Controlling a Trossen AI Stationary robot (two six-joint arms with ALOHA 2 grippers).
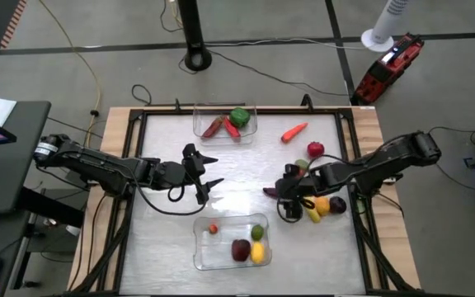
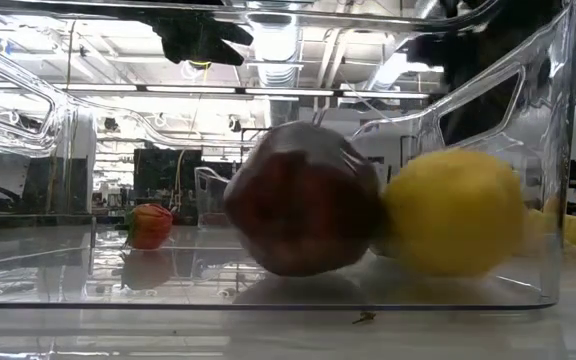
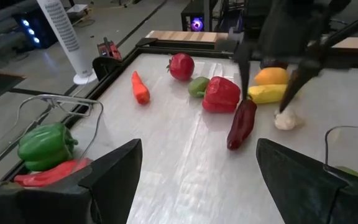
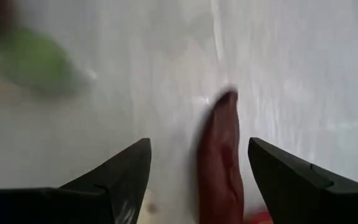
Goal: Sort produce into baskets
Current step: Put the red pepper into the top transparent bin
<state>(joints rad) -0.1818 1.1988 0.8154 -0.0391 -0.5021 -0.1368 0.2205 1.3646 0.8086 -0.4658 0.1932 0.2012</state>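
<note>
My right gripper is open and points down over the produce heap at the table's right. Its fingers stand on either side of a long dark red piece, which lies flat on the table; gaps show on both sides. My left gripper is open and empty at mid-table, pointing toward the heap. The far clear bin holds a green pepper and red pieces. The near clear bin holds a dark red apple, a lemon, a green piece and a small red-orange piece.
Loose on the table's right half lie a carrot, a round red fruit, a red pepper, a small green piece, orange and yellow pieces, and a whitish one. Bare tabletop lies between the two bins.
</note>
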